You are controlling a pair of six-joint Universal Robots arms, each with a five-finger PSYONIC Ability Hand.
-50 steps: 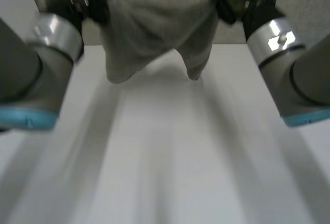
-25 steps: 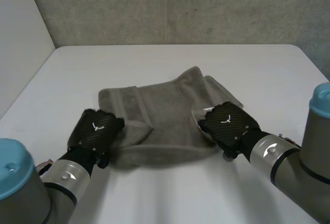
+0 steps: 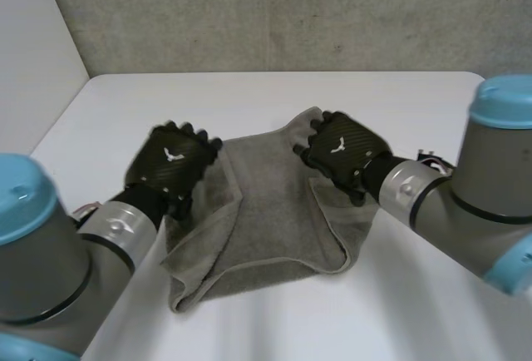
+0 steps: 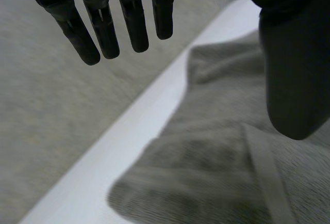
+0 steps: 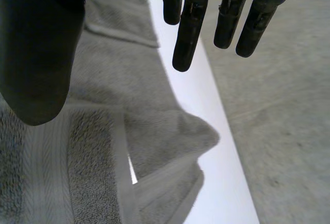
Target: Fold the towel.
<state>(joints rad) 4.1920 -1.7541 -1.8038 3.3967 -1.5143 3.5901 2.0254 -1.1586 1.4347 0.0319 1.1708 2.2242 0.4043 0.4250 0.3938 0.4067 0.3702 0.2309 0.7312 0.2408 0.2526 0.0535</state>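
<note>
The white worktop (image 3: 274, 95) runs back to a grey concrete wall (image 3: 274, 12). At its middle lies the grey-green terry towel (image 3: 266, 211), rumpled and only loosely doubled. Its thickest part is the near edge, which runs left to right. From there it stays about as wide toward a raised corner at the far side. A side flap is turned inward on the left and a smaller one on the right.

The left arm (image 3: 41, 244) comes in from the near left and the right arm (image 3: 490, 178) from the right. They bracket the cloth.

The left hand (image 3: 172, 160) sits over the towel's far left edge. In its wrist view the fingers (image 4: 134, 22) reach out straight with the thumb apart from them, and the cloth lies under the palm, not pinched. The right hand (image 3: 341, 145) is over the far right part, just beside the raised corner. It is likewise spread and holds nothing, with the folded flap below its thumb.

Both hands are at the far end, about equally close to the cloth. My judgement is that the loose near edge, toward the robot from both palms, is what the next fold depends on. Either hand would have to draw back toward it.
</note>
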